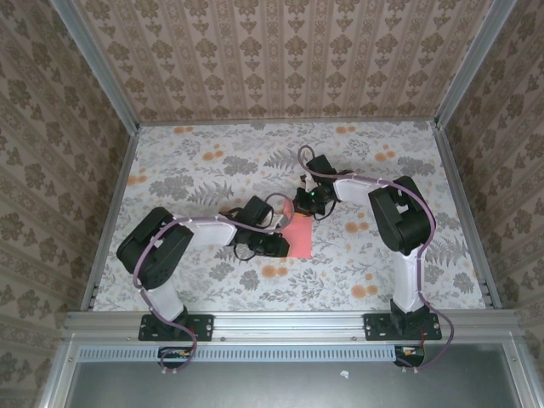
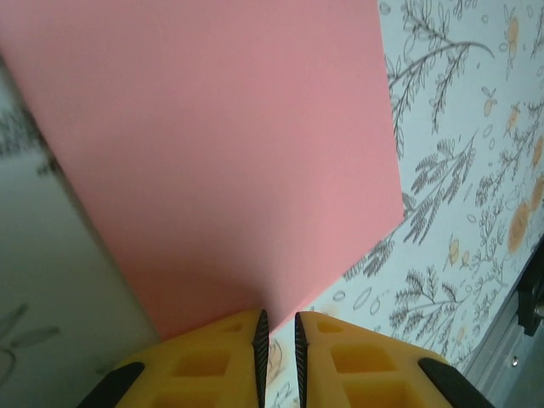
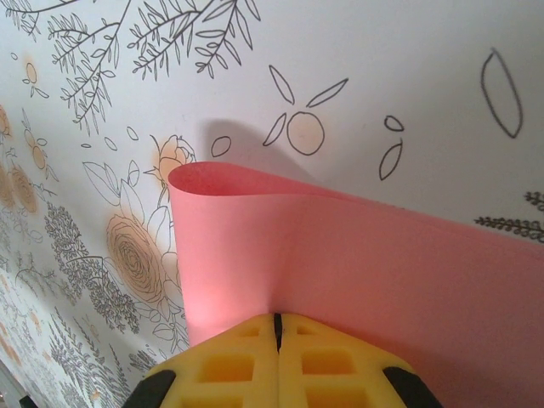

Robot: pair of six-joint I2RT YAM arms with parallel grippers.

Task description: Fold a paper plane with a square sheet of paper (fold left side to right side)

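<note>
The pink-red square sheet of paper (image 1: 298,239) lies on the flowered table between my two grippers. My right gripper (image 3: 277,316) is shut on one edge of the sheet (image 3: 357,263) and lifts it, so the paper curls up and over in a soft loop (image 3: 212,183). From above, this gripper (image 1: 304,206) sits at the sheet's far end. My left gripper (image 2: 278,316) is low at the sheet's near-left edge (image 1: 279,243). Its jaws stand a narrow gap apart, with tablecloth showing through the gap. The sheet (image 2: 221,153) reaches its left fingertip (image 2: 259,327). The paper plane is out of view.
The table (image 1: 408,161) has a flower-print cloth and is boxed in by patterned walls on the left, back and right. An aluminium rail (image 1: 289,321) runs along the near edge, carrying both arm bases. Cables loop over each arm.
</note>
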